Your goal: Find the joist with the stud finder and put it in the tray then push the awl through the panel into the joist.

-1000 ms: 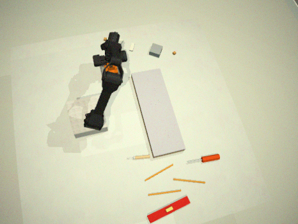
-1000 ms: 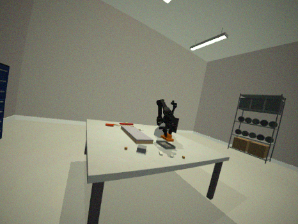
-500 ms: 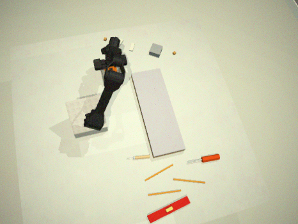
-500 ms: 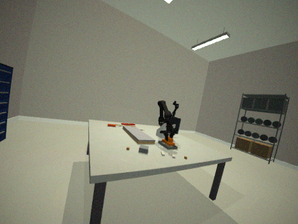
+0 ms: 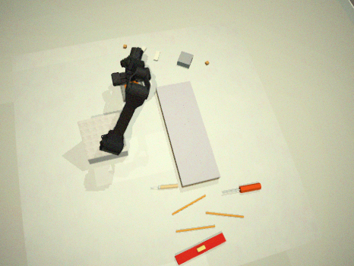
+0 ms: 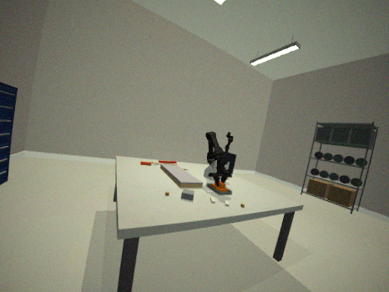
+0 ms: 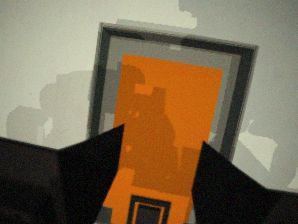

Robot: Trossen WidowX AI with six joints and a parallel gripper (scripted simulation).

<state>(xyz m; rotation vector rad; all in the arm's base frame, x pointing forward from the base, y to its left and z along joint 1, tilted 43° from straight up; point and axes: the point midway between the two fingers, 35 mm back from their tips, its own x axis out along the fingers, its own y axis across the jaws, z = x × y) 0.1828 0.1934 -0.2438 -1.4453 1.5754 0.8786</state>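
The orange stud finder [image 6: 219,188] [image 7: 185,95] is held between the fingers of my gripper [image 6: 219,182] [image 7: 160,133], which is shut on it. In the wrist view it lies within the outline of the dark-rimmed grey tray [image 5: 123,93] [image 6: 226,193] [image 7: 245,90]; whether it touches the tray floor is hard to tell. In the top view the arm hides most of both. The long pale floor panel [image 5: 188,133] [image 6: 181,177] lies beside the tray. A thin-tipped tool with a tan handle [image 5: 168,186], apparently the awl, lies by the panel's near end.
An orange-red handled tool [image 5: 251,188], several thin orange sticks [image 5: 225,214] and a red level [image 5: 190,253] lie beyond the panel's near end. A grey block [image 5: 185,58] [image 6: 187,194], small orange cubes [image 5: 207,62] and white pieces [image 5: 156,55] lie at the other end.
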